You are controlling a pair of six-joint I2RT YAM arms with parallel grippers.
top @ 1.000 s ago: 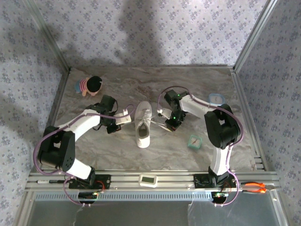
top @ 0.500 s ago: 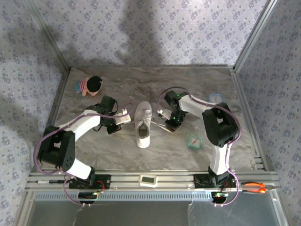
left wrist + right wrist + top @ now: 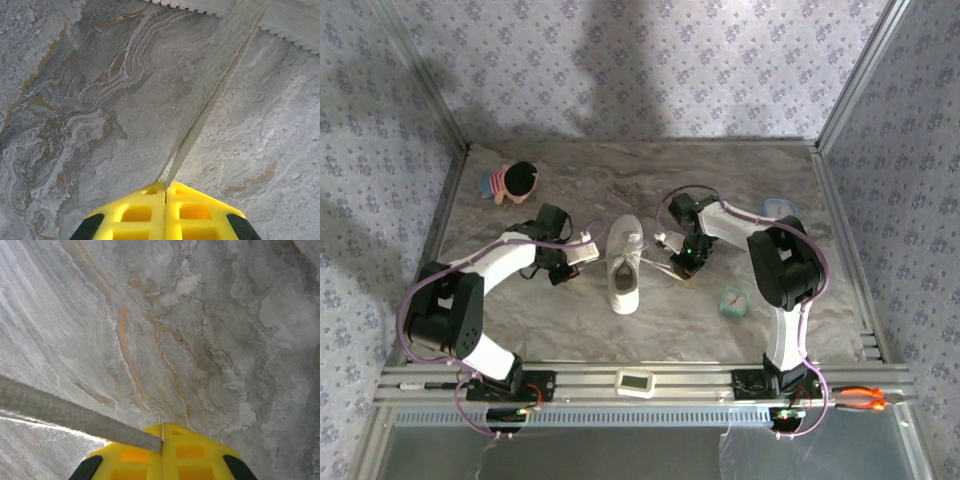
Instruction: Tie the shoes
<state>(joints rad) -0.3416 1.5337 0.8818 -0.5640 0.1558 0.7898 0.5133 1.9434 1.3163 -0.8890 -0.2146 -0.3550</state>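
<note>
Top view: one white sneaker (image 3: 625,265) lies near the middle of the marbled table (image 3: 720,180), lengthwise toward the back wall, between my two arms. My left gripper (image 3: 586,246) sits just beside its left flank and my right gripper (image 3: 666,240) just beside its right flank, both low over the tabletop. A small doll (image 3: 510,182) with black hair lies well apart at the far left corner. A round lidded container (image 3: 780,210) stands near the right edge, and a small teal clock (image 3: 732,300) lies in front of it. A small white device (image 3: 633,382) sits on the front rail, with an orange-handled tool (image 3: 865,398) at the rail's right end. Left wrist view: my yellow fingers (image 3: 135,212) are pressed together, pinching a flat white lace (image 3: 220,85) that runs taut from the tips up to a toothed white edge (image 3: 200,6) along the top. Right wrist view: my yellow fingers (image 3: 195,450) are likewise closed tip to tip, clamping the other lace (image 3: 55,409), which stretches away to the left above the table.
</note>
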